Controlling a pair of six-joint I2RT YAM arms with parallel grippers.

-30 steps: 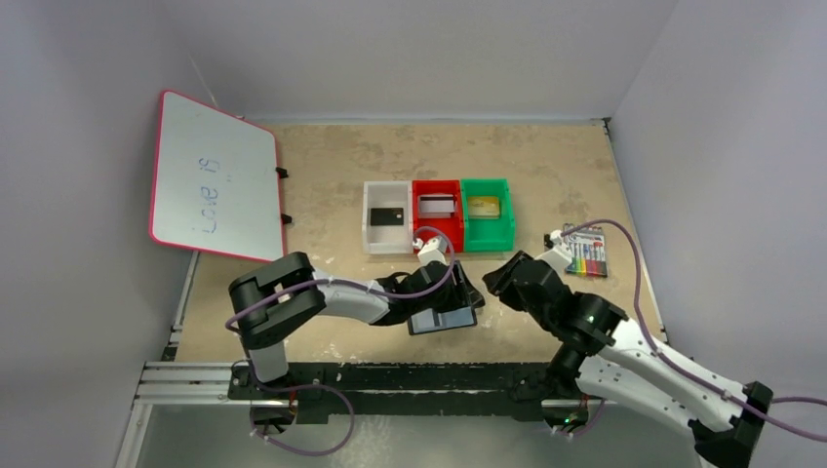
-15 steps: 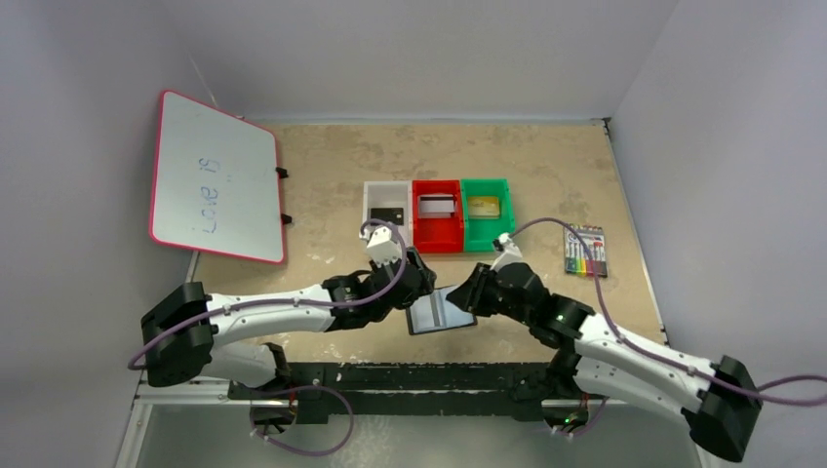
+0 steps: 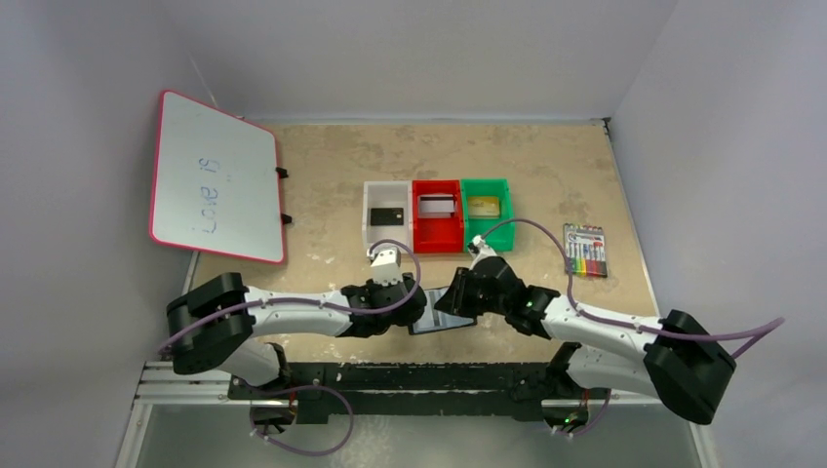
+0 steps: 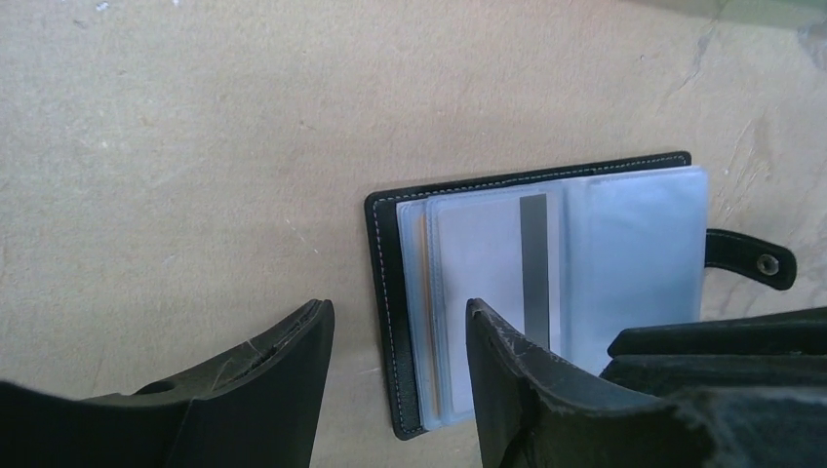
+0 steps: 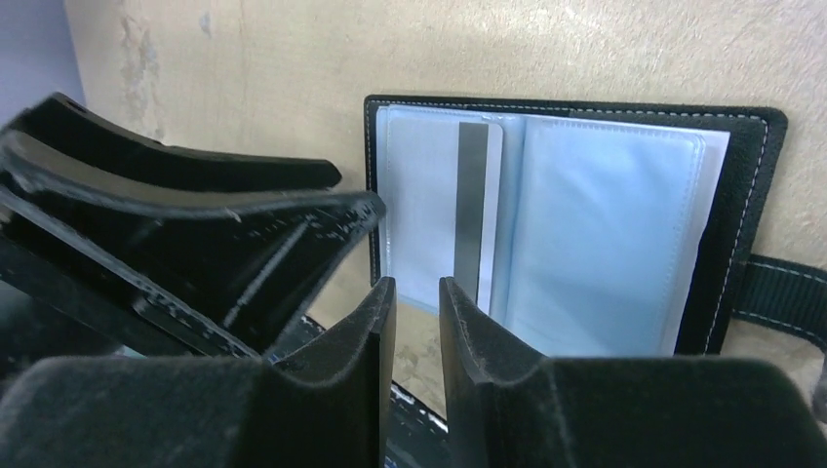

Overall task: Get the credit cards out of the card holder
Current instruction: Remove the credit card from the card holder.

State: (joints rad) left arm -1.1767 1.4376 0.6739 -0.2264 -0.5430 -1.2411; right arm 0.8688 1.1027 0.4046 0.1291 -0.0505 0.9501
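Fully open card holder (image 4: 634, 244), pale-blue inside.

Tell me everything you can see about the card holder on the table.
The card holder is a black bifold with pale stitching, lying open and flat on the table, clear bluish sleeves facing up. One sleeve holds a pale card with a dark stripe. A black strap with a snap sticks out one side. The open left end effector straddles one edge; the right end effector, slightly open, hovers by that card. Contact is unclear.

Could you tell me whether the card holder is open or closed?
Open: the card holder lies spread flat, its clear inside facing up in both wrist views.
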